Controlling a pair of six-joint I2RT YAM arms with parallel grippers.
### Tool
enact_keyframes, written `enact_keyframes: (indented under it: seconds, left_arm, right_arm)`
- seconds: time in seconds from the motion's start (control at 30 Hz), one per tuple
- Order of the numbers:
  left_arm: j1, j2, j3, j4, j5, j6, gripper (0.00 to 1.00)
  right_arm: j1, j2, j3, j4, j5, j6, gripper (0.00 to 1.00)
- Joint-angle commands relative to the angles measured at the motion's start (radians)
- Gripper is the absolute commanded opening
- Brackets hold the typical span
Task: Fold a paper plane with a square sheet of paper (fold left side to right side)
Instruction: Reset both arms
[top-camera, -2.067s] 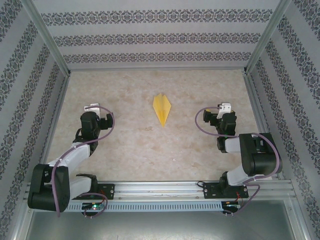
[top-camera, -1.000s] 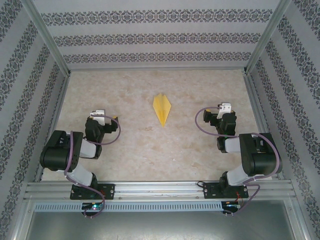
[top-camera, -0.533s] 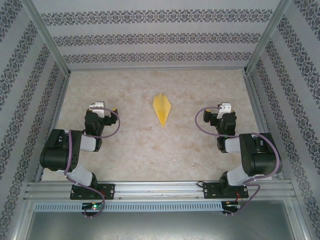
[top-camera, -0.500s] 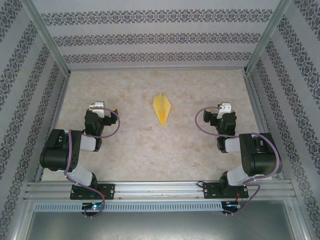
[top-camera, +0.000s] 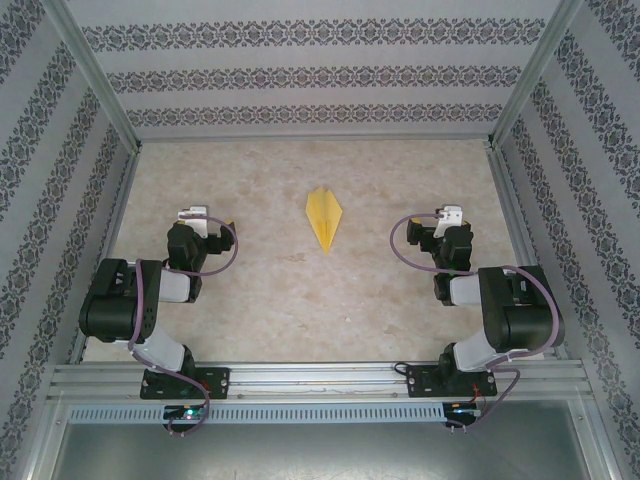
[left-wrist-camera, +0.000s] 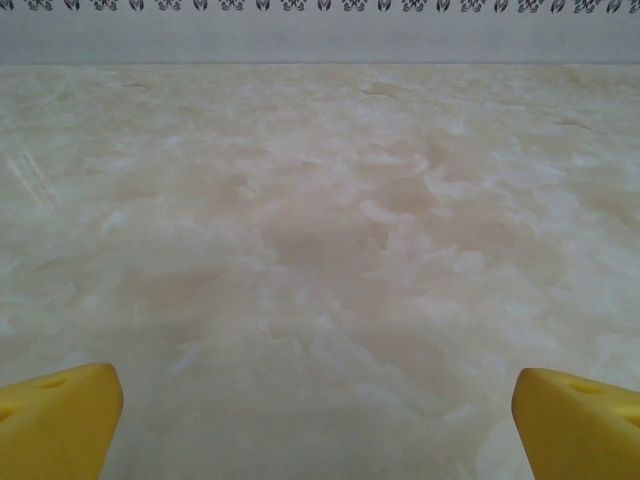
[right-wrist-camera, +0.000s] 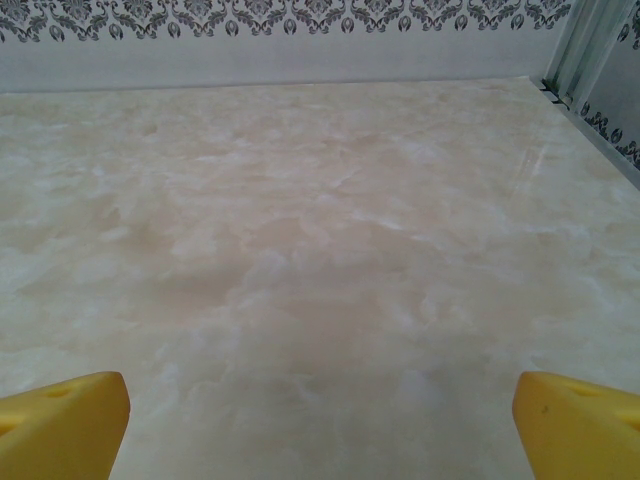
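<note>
As I look down from the overhead camera, the paper plane (top-camera: 323, 219) lies flat on the marbled table (top-camera: 280, 300), roughly midway between the two arms and well apart from both; it is a slim yellow dart with a centre crease, its point toward the arm bases; the left gripper (top-camera: 205, 218) and right gripper (top-camera: 443, 216) each have their yellow fingers (left-wrist-camera: 55, 420) spread wide, holding nothing; patterned walls (top-camera: 320, 75) enclose the table.
</note>
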Motion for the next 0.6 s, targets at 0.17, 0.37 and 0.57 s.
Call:
enact_keyframes:
  seconds: [0.17, 0.37, 0.57]
  left_arm:
    - [0.012, -0.005, 0.011, -0.017, 0.015, 0.009, 1.00]
    - [0.013, -0.005, 0.011, -0.017, 0.015, 0.009, 1.00]
    - [0.012, -0.005, 0.011, -0.017, 0.015, 0.009, 1.00]
  right_arm:
    - [0.001, 0.002, 0.015, 0.000, 0.014, 0.009, 0.98]
    - [0.005, 0.003, 0.045, -0.006, 0.018, 0.004, 0.98]
    - [0.015, 0.002, 0.048, -0.013, 0.028, -0.005, 0.98]
